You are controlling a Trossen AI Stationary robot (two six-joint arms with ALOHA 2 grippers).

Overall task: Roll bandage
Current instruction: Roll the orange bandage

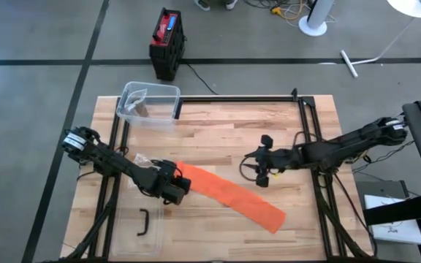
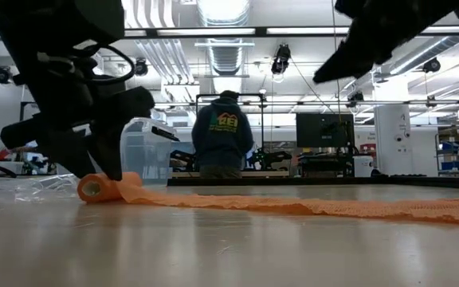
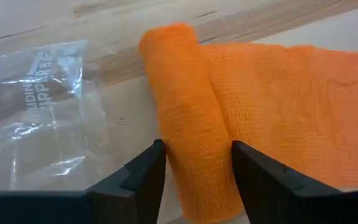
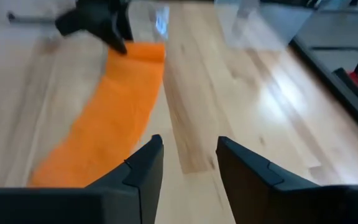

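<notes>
The orange bandage [image 1: 229, 196] lies on the wooden table [image 1: 218, 124], mostly unrolled in a long strip running diagonally, with a short rolled section at its end toward the left arm. The left gripper [image 3: 194, 165] sits low at that roll, its jaws apart with one finger on each side of it, close to the cloth. Just beside the roll lies a clear plastic wrapper [image 3: 33, 112]. The right gripper [image 4: 185, 155] hovers above bare table, jaws apart and empty. A clear plastic container [image 1: 150, 104] stands at the table's far edge.
</notes>
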